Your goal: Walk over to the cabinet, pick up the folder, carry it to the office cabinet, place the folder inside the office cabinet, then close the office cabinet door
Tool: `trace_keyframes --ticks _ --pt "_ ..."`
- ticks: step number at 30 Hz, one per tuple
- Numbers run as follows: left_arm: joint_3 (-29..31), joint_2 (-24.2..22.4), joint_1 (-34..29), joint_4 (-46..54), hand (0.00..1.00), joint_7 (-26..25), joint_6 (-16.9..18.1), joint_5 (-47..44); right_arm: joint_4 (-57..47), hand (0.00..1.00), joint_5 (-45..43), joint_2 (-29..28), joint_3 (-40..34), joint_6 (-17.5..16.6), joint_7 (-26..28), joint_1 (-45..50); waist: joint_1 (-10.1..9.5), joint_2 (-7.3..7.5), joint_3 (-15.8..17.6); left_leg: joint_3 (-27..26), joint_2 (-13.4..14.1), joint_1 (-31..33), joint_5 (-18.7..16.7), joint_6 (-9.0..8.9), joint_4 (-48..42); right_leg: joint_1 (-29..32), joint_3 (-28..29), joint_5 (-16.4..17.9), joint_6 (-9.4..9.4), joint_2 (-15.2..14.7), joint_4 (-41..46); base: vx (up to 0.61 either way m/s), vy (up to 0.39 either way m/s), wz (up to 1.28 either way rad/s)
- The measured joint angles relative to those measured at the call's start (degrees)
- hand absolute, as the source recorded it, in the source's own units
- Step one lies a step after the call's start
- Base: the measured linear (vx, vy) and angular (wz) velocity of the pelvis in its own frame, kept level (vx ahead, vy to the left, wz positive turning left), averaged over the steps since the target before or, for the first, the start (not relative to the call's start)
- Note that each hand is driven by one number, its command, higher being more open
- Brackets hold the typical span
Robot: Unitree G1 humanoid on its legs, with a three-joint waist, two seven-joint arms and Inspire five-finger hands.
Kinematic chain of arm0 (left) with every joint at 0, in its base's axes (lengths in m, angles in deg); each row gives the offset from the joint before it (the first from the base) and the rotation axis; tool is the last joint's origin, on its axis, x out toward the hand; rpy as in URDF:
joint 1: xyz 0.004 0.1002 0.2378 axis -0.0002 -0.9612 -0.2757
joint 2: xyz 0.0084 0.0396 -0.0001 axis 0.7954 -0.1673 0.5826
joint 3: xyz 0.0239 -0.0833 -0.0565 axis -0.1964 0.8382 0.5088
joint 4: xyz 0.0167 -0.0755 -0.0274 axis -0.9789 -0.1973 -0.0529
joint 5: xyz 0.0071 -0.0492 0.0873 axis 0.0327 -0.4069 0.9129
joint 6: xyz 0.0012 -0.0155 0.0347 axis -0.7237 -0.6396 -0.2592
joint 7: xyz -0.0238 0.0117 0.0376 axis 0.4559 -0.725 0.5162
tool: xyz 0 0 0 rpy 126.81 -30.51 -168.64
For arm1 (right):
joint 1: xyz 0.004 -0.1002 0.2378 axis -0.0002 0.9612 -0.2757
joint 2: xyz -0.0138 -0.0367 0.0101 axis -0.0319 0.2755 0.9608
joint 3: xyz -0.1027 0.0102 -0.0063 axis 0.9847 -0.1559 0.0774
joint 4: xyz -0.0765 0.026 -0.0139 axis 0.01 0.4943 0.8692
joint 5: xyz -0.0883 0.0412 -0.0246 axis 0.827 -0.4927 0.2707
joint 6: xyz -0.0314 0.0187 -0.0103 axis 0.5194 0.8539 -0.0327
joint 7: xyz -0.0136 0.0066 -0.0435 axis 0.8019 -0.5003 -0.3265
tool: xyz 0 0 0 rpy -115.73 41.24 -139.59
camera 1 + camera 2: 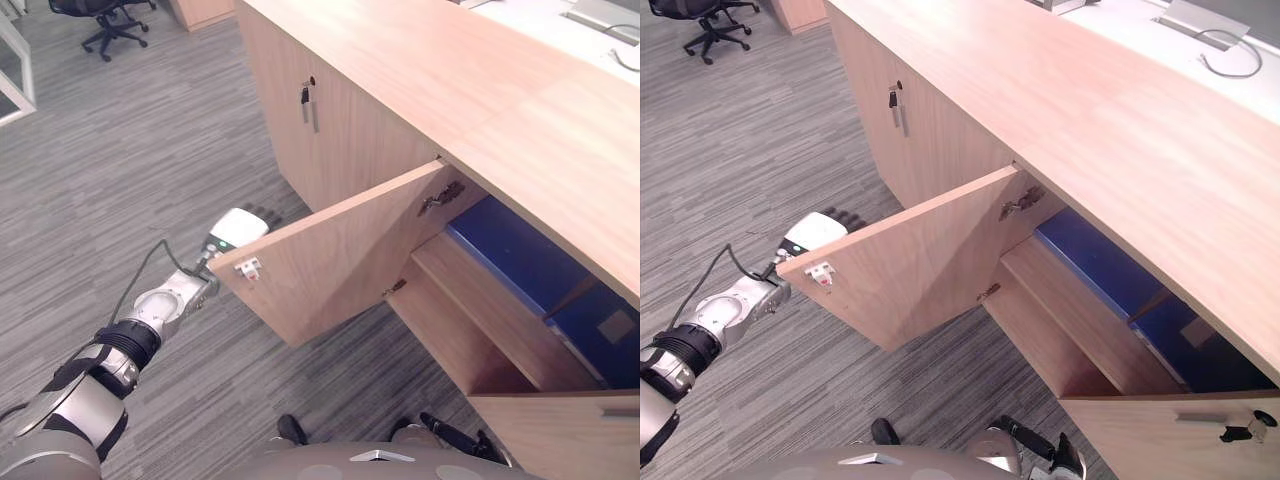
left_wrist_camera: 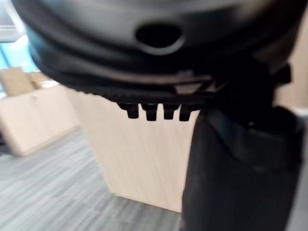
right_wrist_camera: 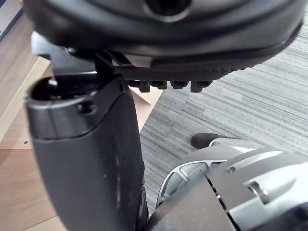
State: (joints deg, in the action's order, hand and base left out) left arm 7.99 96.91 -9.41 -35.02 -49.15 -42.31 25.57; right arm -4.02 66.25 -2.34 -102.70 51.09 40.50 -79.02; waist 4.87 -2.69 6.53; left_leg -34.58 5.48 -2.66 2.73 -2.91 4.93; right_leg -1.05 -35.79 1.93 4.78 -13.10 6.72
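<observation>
Left eye view | grey carpet [image 1: 150, 150] | office cabinet [image 1: 520, 140] door [image 1: 340, 260] open, blue folder [image 1: 510, 250] inside | left hand [image 1: 238, 228] spread behind door

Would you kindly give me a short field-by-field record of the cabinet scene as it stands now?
cabinet door: swung partly open
blue folder: lying inside the office cabinet
left hand: by the door's free edge, on its outer side, fingers straight
right hand: open, holding nothing
key: in the lock of the neighbouring closed door
task stage: folder in, door not yet closed
</observation>
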Motion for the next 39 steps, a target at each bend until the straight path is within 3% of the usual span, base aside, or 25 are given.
trace_keyframes --ticks 3,4,10,13,15,19,22,27,29,31,33,35,38,39 --pt "-6.86 -1.18 0.25 5.17 1.0 0.79 3.89 1.39 0.31 1.0 2.43 -0.09 -1.12 -0.06 0.48 0.08 0.29 0.83 -0.53 -0.44 -1.76 0.0 -0.92 1.21 -0.01 -0.1 -0.03 -2.03 0.78 -1.51 -1.03 -0.04 0.174 -0.06" --pt "-9.41 -4.02 0.17 6.52 1.0 1.64 5.7 1.36 0.32 1.0 4.33 -0.22 -2.06 -0.07 0.8 0.08 0.65 1.35 -0.83 -0.72 -2.59 -0.01 -1.47 1.64 -0.01 -0.02 -0.07 -2.66 1.19 -2.27 -1.35 -0.03 0.124 -0.12" --pt "-10.97 -13.52 -4.09 6.57 1.0 5.85 7.17 -1.38 2.67 1.0 4.51 -0.73 -5.51 1.09 0.71 0.09 1.91 2.98 -2.21 -1.46 -4.13 -0.16 -2.46 2.38 -0.01 -0.07 -0.18 -3.55 1.41 -3.69 -1.82 0.0 0.048 -0.08" --pt "-13.02 -18.14 -5.91 6.41 1.0 7.53 8.12 -2.62 2.51 1.0 5.2 -0.93 -4.61 1.37 1.09 -0.17 1.35 3.23 -2.33 -1.96 -4.17 -0.51 -2.59 2.44 -0.04 0.13 -0.19 -3.67 1.52 -3.7 -1.93 0.01 -0.026 -0.15" --pt "-12.67 -18.29 -6.53 5.1 1.0 8.24 8.1 -5.42 2.2 1.0 8.2 -0.2 -2.93 1.23 3.17 0.14 2.04 3.3 -2.26 -2.05 -3.93 -0.65 -2.6 2.41 -0.52 -0.04 -0.23 -3.65 1.49 -3.52 -1.9 -0.03 -0.059 -0.14" --pt "-13.31 -18.63 -7.81 4.64 1.0 10.0 7.93 -6.17 -1.59 1.0 16.36 5.35 7.79 -0.33 9.95 1.89 3.53 2.85 -2.52 2.1 -3.98 -0.82 -4.12 1.41 -4.01 -1.97 -0.39 -3.44 1.15 -3.84 -1.96 -0.04 -0.034 0.15" --pt "-15.87 -18.66 -7.92 4.81 1.0 11.96 8.09 -6.16 -4.56 1.0 23.58 9.89 12.87 -0.73 16.48 2.04 3.61 2.98 -2.48 4.91 -4.13 0.05 -4.84 0.6 -4.93 -2.16 -1.07 -3.27 0.88 -3.99 -1.94 -0.07 -0.017 0.18" --pt "-22.18 -18.56 -8.69 5.3 1.0 15.95 10.15 -6.11 -11.51 1.0 31.63 16.09 21.36 -3.78 22.7 3.08 5.02 2.32 -2.29 4.95 -4.01 0.2 -6.26 0.43 -6.33 -1.95 0.06 -3.05 0.52 -4.43 -1.89 -0.05 0.009 -0.09" --pt "-25.11 -18.97 -10.75 6.6 1.0 16.83 12.83 -6.06 -17.12 1.0 35.81 22.1 28.8 -5.03 25.46 6.38 6.29 1.8 -2.19 3.6 -3.72 0.23 -7.92 0.55 -8.44 -1.58 2.01 -3.07 0.52 -4.54 -1.89 0.0 0.023 -0.35" --pt "-25.7 -19.92 -11.63 6.51 1.0 16.85 13.24 -5.99 -15.86 1.0 38.04 23.98 35.51 -3.83 28.75 10.32 6.15 1.75 -2.21 2.66 -3.21 0.32 -8.78 0.57 -9.66 -1.32 3.11 -3.12 0.6 -4.31 -1.93 0.03 0.002 -0.27" --pt "-24.98 -20.44 -12.15 6.36 1.0 16.84 13.23 -5.82 -7.8 1.0 37.59 20.77 43.85 0.44 32.83 13.94 6.18 1.86 -2.2 2.05 -2.65 0.34 -9.03 0.52 -10.91 -0.74 4.66 -3.14 0.64 -3.57 -1.95 0.05 -0.028 -0.37" --pt "-22.84 -21.11 -12.85 6.33 1.0 16.66 13.18 -5.59 -3.06 1.0 33.02 16.47 47.54 4.25 36.57 17.32 6.51 1.53 -2.17 3.64 -1.87 0.38 -9.72 0.66 -11.9 0.12 6.55 -3.11 0.58 -2.69 -1.95 0.05 -0.074 -0.5" --pt "-18.37 -21.83 -13.01 5.3 1.0 16.19 13.1 -5.62 -0.56 1.0 24.43 11.02 47.33 6.52 38.29 19.81 6.72 2.3 -1.66 4.4 0.22 0.86 -11.98 0.25 -16.83 1.44 11.13 -3.27 0.51 -1.14 -2.02 -0.01 -0.087 -0.82" --pt "-16.63 -21.95 -13.04 4.87 1.0 16.01 12.87 -5.64 -0.24 1.0 21.76 10.08 47.19 7.04 38.23 19.94 6.41 2.44 -1.56 8.4 1.69 2.87 -13.85 0.84 -21.88 2.35 13.39 -3.59 0.16 -0.22 -2.0 -0.05 -0.055 -1.27"
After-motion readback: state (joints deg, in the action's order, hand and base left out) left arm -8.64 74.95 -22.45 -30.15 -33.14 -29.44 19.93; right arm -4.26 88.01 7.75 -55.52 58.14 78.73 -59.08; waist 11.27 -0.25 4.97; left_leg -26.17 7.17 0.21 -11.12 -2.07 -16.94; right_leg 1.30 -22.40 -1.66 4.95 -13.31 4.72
